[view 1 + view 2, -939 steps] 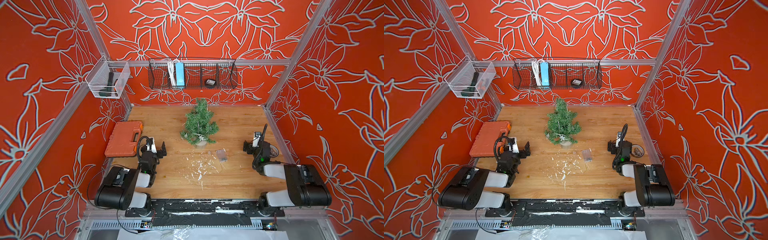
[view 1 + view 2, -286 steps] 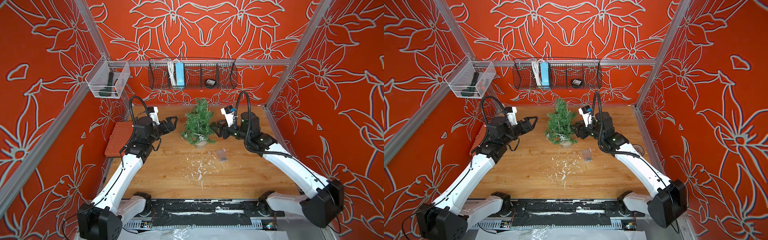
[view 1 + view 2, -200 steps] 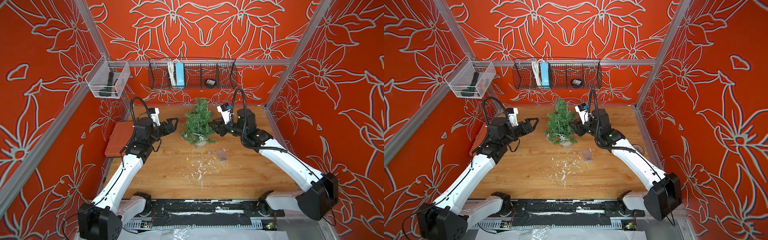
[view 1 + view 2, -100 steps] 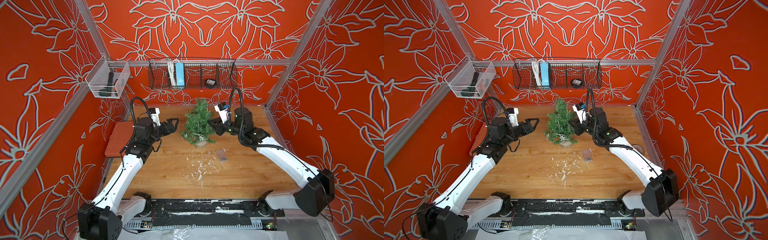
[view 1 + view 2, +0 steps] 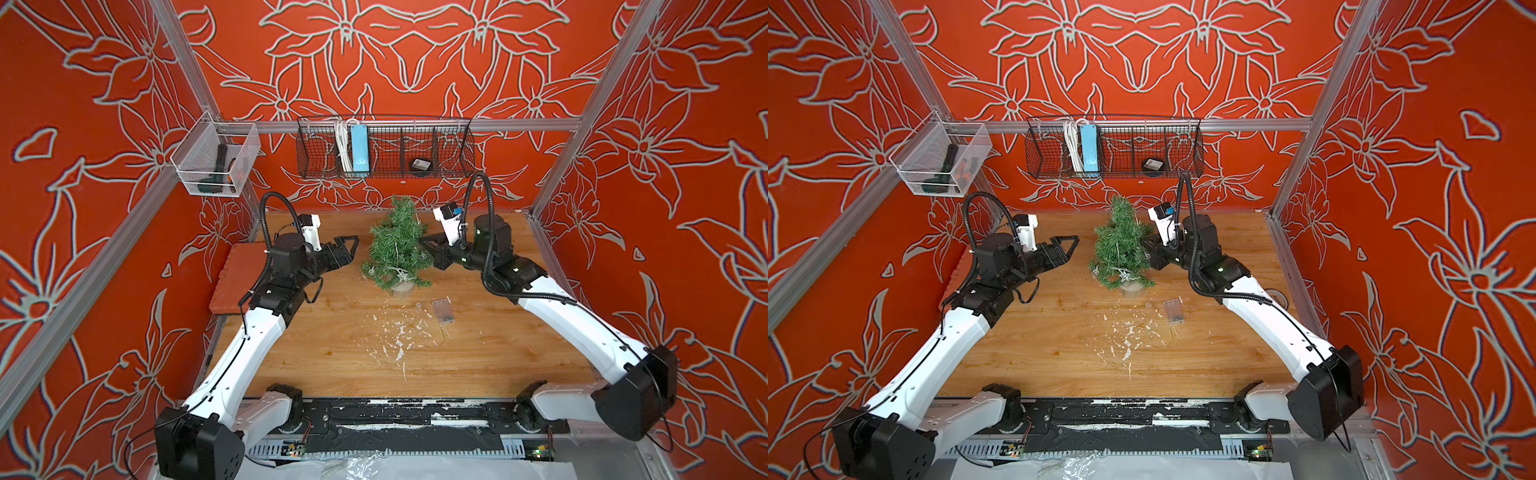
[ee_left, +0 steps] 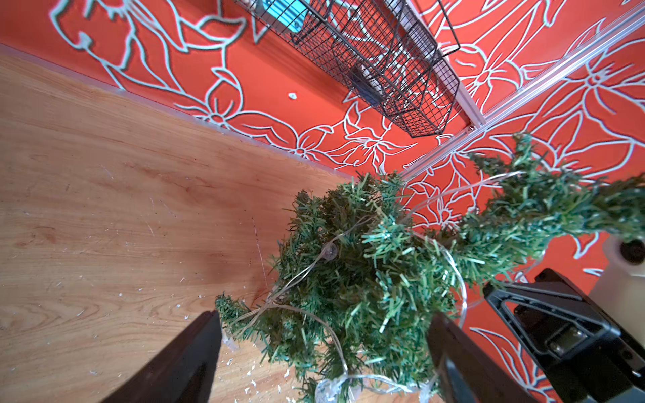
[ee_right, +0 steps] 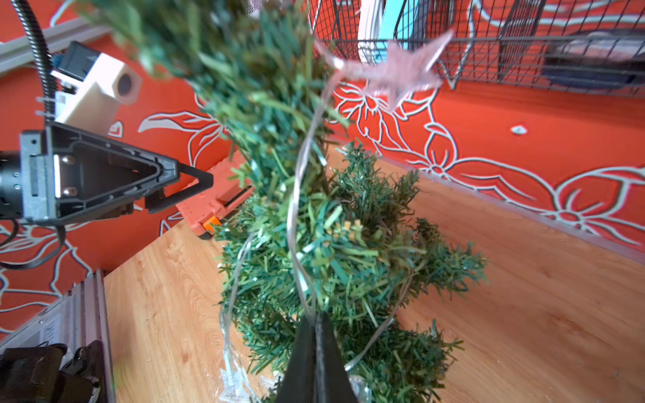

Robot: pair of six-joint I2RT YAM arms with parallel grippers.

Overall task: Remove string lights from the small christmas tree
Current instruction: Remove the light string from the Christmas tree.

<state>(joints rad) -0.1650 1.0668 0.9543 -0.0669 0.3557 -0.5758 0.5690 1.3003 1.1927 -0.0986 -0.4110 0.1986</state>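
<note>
The tree [image 5: 397, 249] stands upright on its pale base toward the back middle of the table [image 5: 332, 361]; the lights [image 7: 296, 209] are wound through its branches as a thin pale wire; a globe bulb [image 6: 330, 251] shows among the needles in the left wrist view, and a blurred star bulb [image 7: 394, 69] hangs close to the right wrist camera; the clear box [image 5: 441, 311] lies flat on the table just in front of the base and to its right, among white flecks [image 5: 399, 336]; the right claw [image 7: 316, 315] is clenched at the tree's right side, its tips pinching a strand of the wire; the left claw [image 5: 352, 249] hangs released near the tree's left side, jaws wide, clear of the branches.
</note>
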